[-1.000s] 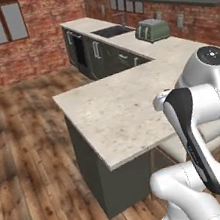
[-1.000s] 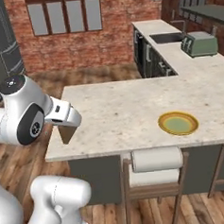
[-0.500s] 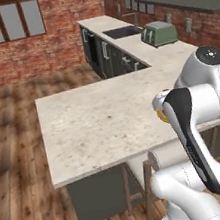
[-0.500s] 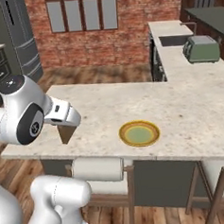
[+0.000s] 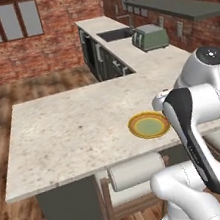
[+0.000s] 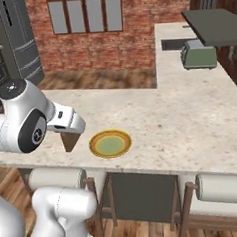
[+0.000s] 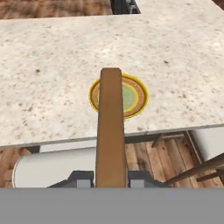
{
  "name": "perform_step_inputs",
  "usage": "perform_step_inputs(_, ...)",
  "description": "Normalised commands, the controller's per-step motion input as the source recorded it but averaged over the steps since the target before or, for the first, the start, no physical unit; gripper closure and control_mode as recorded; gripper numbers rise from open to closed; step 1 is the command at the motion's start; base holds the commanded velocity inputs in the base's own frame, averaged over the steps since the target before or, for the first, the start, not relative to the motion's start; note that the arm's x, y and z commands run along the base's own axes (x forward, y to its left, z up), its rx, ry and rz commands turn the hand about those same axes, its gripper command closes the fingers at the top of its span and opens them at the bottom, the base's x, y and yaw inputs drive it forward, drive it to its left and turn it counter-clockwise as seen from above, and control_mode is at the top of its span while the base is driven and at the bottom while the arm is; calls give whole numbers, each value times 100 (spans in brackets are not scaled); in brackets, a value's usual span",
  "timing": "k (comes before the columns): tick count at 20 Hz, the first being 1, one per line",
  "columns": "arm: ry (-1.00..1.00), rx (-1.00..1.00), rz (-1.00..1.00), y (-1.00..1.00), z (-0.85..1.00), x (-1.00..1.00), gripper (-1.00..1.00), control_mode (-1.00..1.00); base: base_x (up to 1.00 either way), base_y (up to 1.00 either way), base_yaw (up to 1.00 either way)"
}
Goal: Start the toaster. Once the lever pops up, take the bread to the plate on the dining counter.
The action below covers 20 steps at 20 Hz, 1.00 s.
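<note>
Beside the plate (image 6: pixel 110 143) the base has just drawn up, so the dish now lies close ahead on the dining counter (image 5: pixel 69 124). Jaws (image 7: pixel 111 178) pinch the bread (image 7: pixel 110 127), held just short of the plate. Far behind stands the toaster (image 6: pixel 199 54). Lowering probably comes next.

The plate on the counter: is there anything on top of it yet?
Nothing rests on the plate; its olive centre is bare in both base views. In the hand view the bread, shut in the gripper, covers a strip of it from above.
</note>
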Motion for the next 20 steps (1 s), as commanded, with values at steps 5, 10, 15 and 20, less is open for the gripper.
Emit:
perform_step_inputs(5, 0, 0, 0, 0, 0, 0, 100, 100, 41, -60, 9)
perform_step_inputs(10, 0, 0, 0, 0, 0, 0, 100, 100, 29, -42, 8)
perform_step_inputs(15, 0, 0, 0, 0, 0, 0, 100, 100, 33, -8, 1)
perform_step_inputs(20, 3, 0, 0, -6, -1, 34, 100, -100, 5, -3, 0)
